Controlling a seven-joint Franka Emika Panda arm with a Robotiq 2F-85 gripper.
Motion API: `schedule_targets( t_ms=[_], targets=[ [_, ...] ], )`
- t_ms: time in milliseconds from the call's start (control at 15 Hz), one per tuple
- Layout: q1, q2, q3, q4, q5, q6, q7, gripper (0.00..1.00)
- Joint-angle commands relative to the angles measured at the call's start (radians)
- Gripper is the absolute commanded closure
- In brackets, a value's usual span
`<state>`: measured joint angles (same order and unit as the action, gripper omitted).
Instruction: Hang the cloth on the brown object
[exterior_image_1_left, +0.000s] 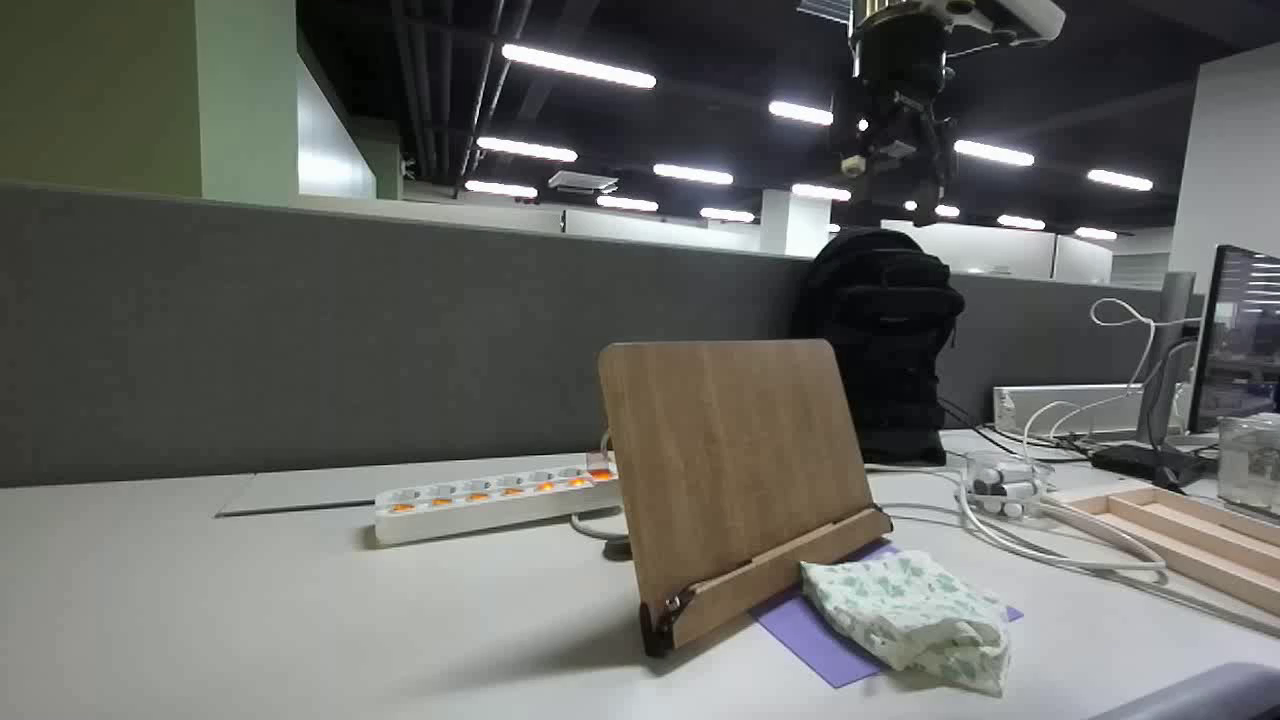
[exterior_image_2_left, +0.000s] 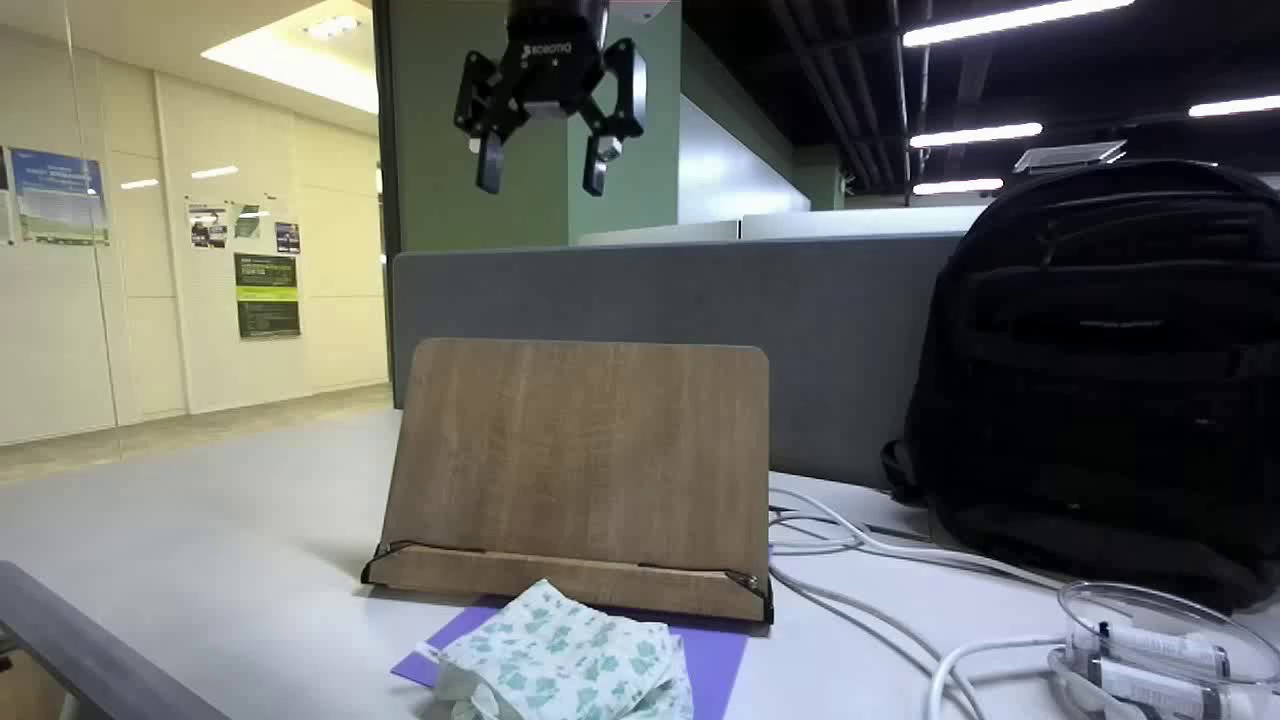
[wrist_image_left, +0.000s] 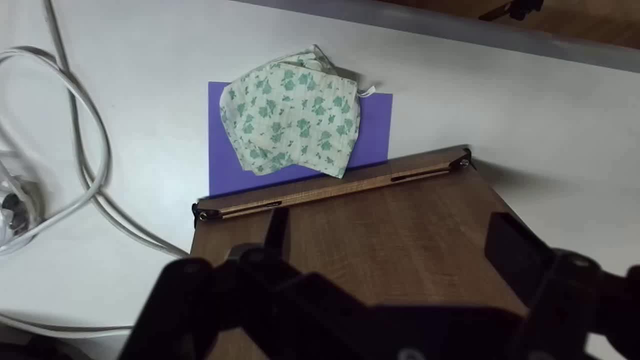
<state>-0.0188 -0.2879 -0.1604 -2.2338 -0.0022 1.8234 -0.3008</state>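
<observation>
Swing the gripper (exterior_image_2_left: 541, 188), spread wide and empty, over the cloth (wrist_image_left: 292, 117); pinch a raised fold clear of the brown stand (exterior_image_1_left: 740, 460) without catching the purple sheet (wrist_image_left: 375, 130) beneath.

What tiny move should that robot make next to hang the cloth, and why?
Probably shift the gripper over the cloth: the gripper looks open and empty, and the wrist view shows it above the wooden book stand, while the cloth lies partly on the purple sheet.

Cloth (exterior_image_2_left: 575, 650) before stand (exterior_image_2_left: 590, 455), hand (exterior_image_2_left: 541, 180) above
</observation>
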Motion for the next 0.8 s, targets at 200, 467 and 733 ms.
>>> schedule_targets(
  t_ms=[200, 467, 733],
  targets=[
    [-0.014, 0.001, 0.013, 0.001, 0.004, 0.001, -0.003, 0.0],
    [-0.014, 0.001, 0.013, 0.001, 0.004, 0.002, -0.003, 0.0],
    [-0.01, 0.0, 0.045, -0.05, -0.047, 0.09, 0.023, 0.0]
  ],
)
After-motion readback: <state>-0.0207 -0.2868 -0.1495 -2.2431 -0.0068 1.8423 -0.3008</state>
